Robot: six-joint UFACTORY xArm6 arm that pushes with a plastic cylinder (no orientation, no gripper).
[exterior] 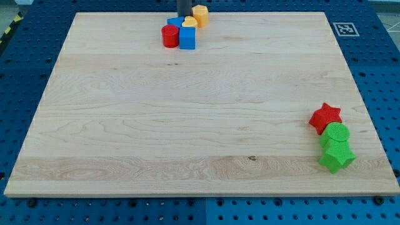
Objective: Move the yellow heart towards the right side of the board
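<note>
**Observer:** Start with what lies nearest you on the board [125,125].

**Me:** Near the right corner three blocks bunch together: a green star [337,156] closest, a green cylinder [337,134] touching it just beyond, and a red star [325,117] touching that one, a little farther and to the left. The broad middle of the wood carries nothing.

**Observer:** And at the far edge?

**Me:** That is where the work is. A red cylinder [169,35] and a blue cube [187,37] stand side by side, with a second blue block [175,22] partly hidden behind them. The yellow heart [189,22] sits just behind the cube, and a yellow-orange block [200,14], hexagonal I think, stands just right of it at the very far edge. My rod comes down there; my tip [185,16] seems to land just behind the heart, though the blocks hide its very end.

**Observer:** Are you gripping anything?

**Me:** I have no jaws to open or close, only a bare rod, so nothing is held; I can only push.

**Observer:** How would you do this push well?

**Me:** I judge the step barely begun, since the heart is well apart from the right side. I should press the heart's left flank squarely and sweep right, slowly. The yellow-orange block lies in the path, so I'd angle slightly nearward to slip past it, and correct if the heart starts to rotate off my tip.
</note>
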